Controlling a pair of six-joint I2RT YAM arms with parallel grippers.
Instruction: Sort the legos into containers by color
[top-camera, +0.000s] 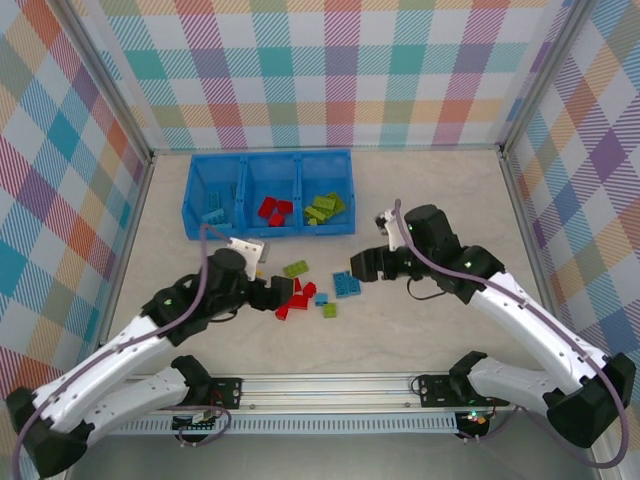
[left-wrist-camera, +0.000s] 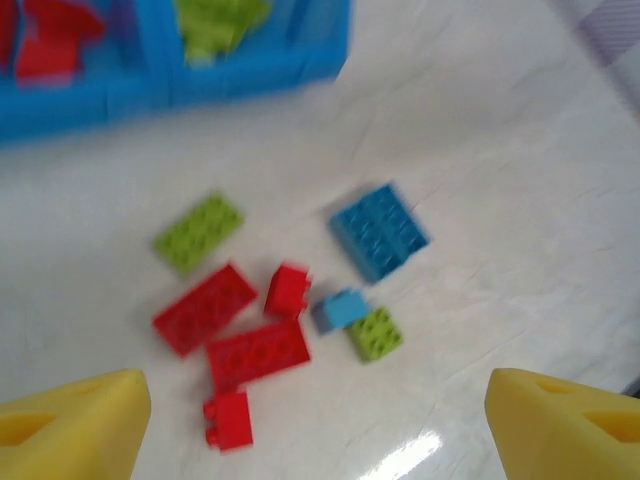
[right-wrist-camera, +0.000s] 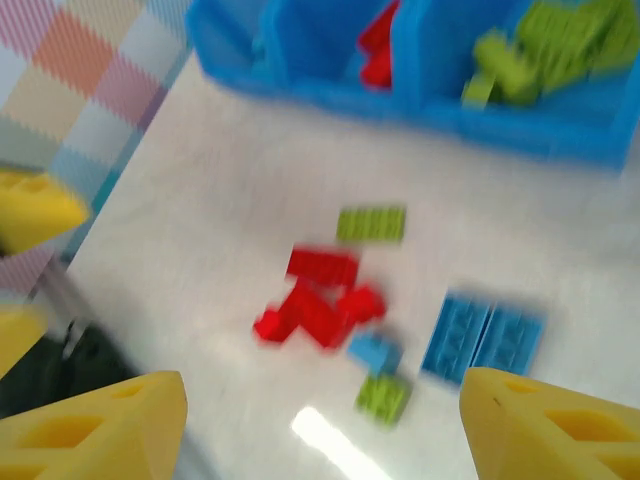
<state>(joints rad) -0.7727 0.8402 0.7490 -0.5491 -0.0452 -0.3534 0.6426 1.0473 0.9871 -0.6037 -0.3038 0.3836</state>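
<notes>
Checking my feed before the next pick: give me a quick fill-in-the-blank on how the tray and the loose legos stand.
In the tray, the middle compartment holds ___ legos.
The sorted green legos lie in the tray's ___ compartment, as the top camera sees it.
The left gripper hangs over the loose legos with its jaws ___.
The two widest loose bricks, side by side, are ___.
Missing words: red; right; open; blue.
</notes>
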